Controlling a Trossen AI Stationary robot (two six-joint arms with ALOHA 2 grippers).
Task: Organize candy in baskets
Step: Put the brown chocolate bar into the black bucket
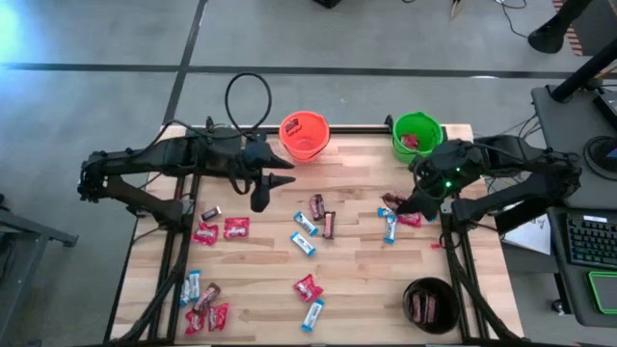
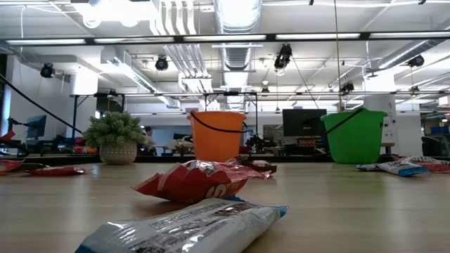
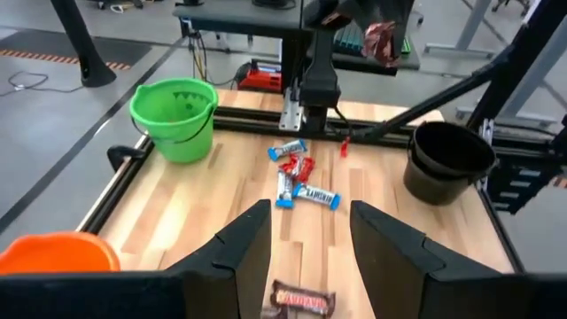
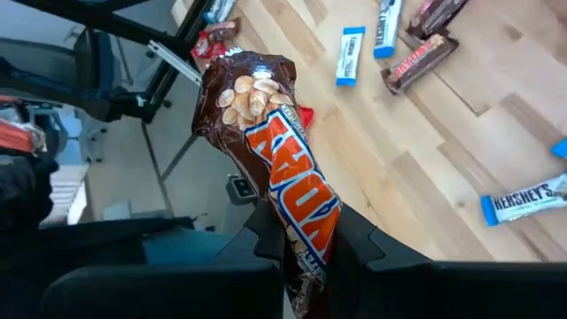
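**Desk:** What does the overhead picture show on the light wooden slatted table (image 1: 357, 280)?

**Photographer:** Two dark arms lean in from either side. The right gripper (image 4: 306, 244) hangs above the table's right side, near the bright green plastic bucket (image 1: 416, 135), its fingers clamped on a dark brown wrapped candy bar with orange lettering (image 4: 275, 168), which juts out beyond the fingertips and off the wood.

**Desk:** And the other arm?

**Photographer:** The left gripper (image 3: 310, 232) sits over the table's left-centre, just beside the round orange plastic bucket (image 1: 304, 135). Its two dark fingers (image 3: 244, 244) stand apart, with nothing between them. Below it on the boards lies a small dark brown wrapped bar (image 3: 304, 301).

**Desk:** Where is the rest of the candy?

**Photographer:** Scattered. Red wrapped bars (image 1: 222, 229) lie at the left, a mixed heap of red, brown and blue-and-white bars (image 1: 202, 308) at the near left corner, and light blue-and-white bars (image 1: 304, 234) around the middle. Another small cluster (image 1: 397, 217) lies beneath the right arm.

**Desk:** The baskets?

**Photographer:** Orange and green stand along the far edge, well apart, each with something red inside. The round black plastic pot (image 1: 430, 305) stands at the near right corner, with dark brown bars in it.

**Desk:** Anything from table height?

**Photographer:** A crumpled red wrapper (image 2: 193, 181) and a silvery blue one (image 2: 190, 228) fill the foreground; a small potted green plant (image 2: 116, 137) stands at the left.
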